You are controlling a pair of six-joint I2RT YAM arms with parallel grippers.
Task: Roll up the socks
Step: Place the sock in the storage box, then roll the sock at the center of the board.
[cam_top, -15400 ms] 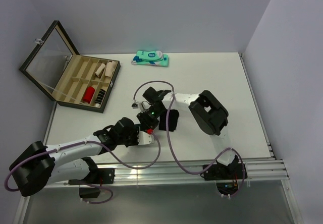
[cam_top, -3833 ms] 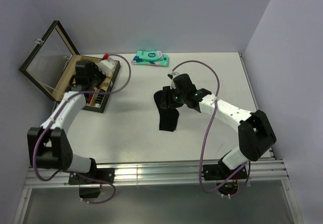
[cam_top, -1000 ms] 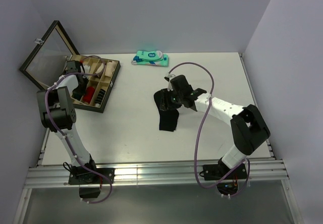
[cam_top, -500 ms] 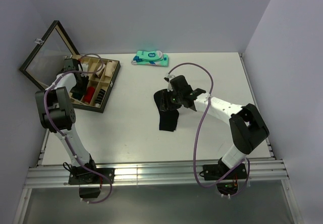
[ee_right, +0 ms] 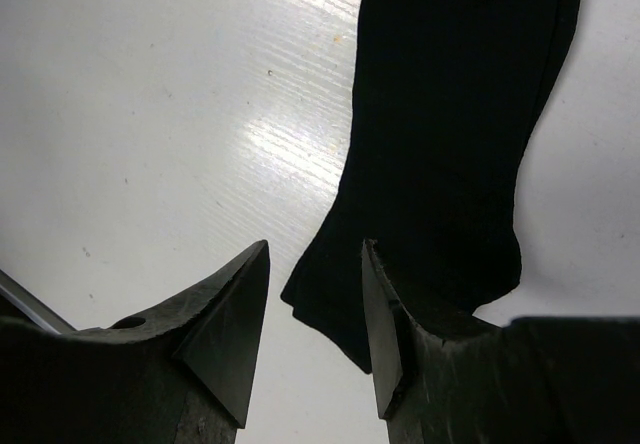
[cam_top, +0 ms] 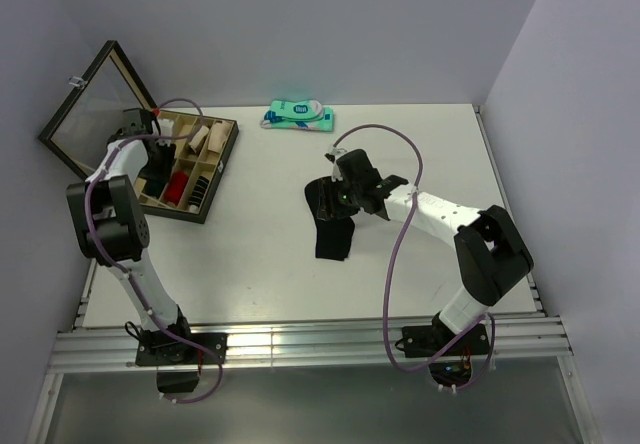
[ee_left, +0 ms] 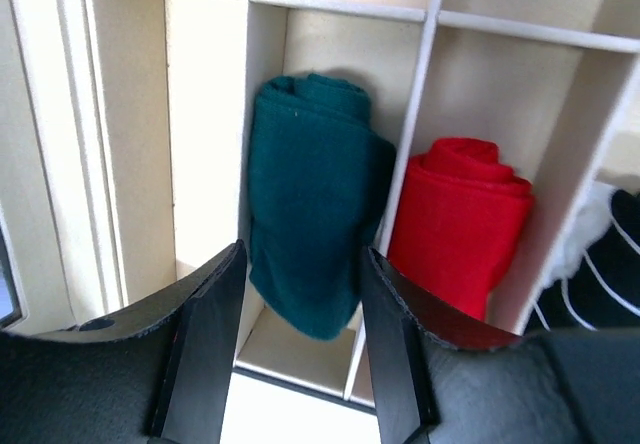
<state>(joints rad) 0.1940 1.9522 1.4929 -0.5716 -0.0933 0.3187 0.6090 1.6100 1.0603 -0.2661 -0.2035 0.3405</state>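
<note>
Socks lie well apart: the dark green sock (ee_left: 310, 194) sits rolled in a compartment of the wooden box (cam_top: 224, 156) at the table's far left corner, just beside a red roll (ee_left: 460, 214). The black sock (cam_top: 333, 226) lies flat near the table's middle. The left gripper (ee_left: 302, 264) is open, one jaw on each side of the green roll, and grips nothing. I judge it should rise straight up, because the dividers are close on both sides. The right gripper (ee_right: 315, 254) hangs half open over one end of the black sock, holding nothing. Bare table surrounds this sock, so rolling toward the near edge has room.
</note>
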